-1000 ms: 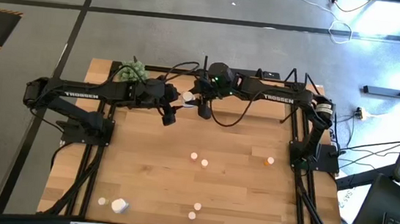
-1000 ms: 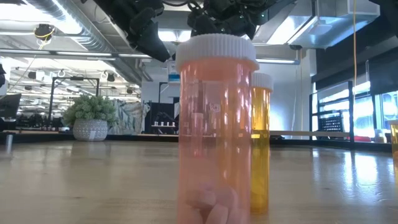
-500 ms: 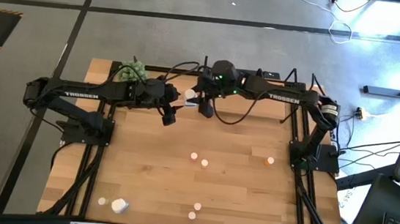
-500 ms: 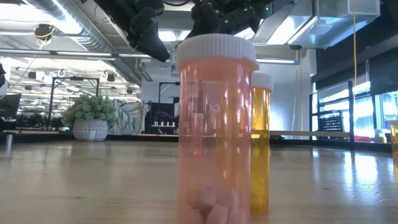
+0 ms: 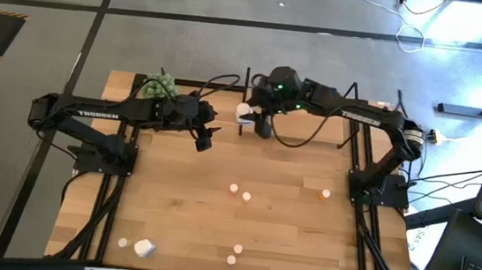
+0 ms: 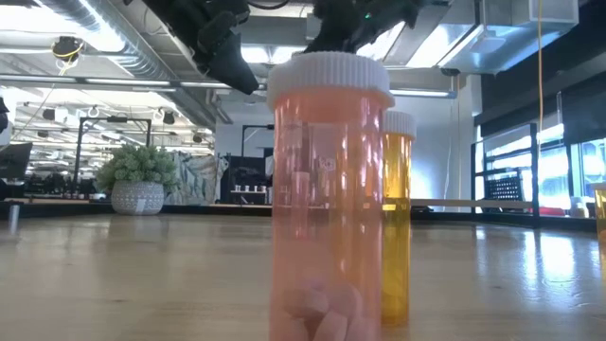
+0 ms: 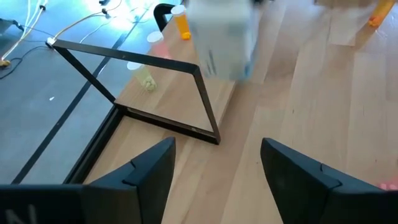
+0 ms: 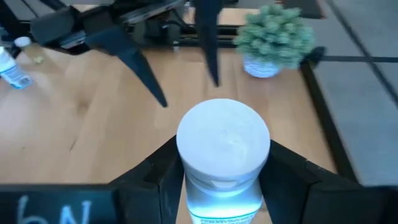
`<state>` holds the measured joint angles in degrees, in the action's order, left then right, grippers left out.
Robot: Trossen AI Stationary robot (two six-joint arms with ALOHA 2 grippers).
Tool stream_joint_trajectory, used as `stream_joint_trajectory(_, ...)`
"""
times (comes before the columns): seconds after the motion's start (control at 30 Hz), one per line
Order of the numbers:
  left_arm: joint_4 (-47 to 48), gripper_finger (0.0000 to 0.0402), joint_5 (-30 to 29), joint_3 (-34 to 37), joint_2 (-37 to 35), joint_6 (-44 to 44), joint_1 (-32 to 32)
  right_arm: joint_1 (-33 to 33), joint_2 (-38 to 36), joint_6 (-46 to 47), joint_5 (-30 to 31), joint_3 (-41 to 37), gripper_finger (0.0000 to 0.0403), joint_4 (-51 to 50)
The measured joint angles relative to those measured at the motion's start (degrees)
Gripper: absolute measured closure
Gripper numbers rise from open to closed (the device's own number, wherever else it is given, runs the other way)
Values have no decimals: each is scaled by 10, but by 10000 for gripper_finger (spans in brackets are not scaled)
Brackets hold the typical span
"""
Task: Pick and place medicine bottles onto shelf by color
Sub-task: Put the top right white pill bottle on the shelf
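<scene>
right claw [image 8: 217, 171] clamped on white bottle [image 5: 245, 113], carried rightward from beside left claw [image 7: 214, 171] toward far-edge shelf [image 7: 186, 93] | left claw wide, empty, hovering over surface [image 5: 217, 204] | handover looks complete; placement pending | small bottles remain scattered

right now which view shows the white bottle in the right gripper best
The right wrist view: the white bottle stands large at the lower centre, clamped between the right gripper fingers. The high view shows a small white spot; the left wrist view a blurred shape; the low view nothing.
</scene>
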<state>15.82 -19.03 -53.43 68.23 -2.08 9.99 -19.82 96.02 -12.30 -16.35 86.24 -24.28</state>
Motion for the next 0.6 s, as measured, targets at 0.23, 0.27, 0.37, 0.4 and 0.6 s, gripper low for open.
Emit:
stream_joint_trajectory(0.23, 0, 172, 0, 0, 0, 0, 0, -29, -69, 1, 32, 0, 230, -55)
stream_joint_trajectory(0.27, 0, 172, 0, 0, 0, 0, 0, -34, -79, 0, 33, 0, 230, -63)
stream_joint_trajectory(0.37, 0, 172, 0, 0, 0, 0, 0, -49, -107, 1, 34, 0, 230, -87)
stream_joint_trajectory(0.4, 0, 172, 0, 0, 0, 0, 0, -55, -115, 1, 34, 0, 230, -97)
stream_joint_trajectory(0.6, 0, 172, 0, 0, 0, 0, 0, -74, -170, 1, 69, -3, 230, -155)
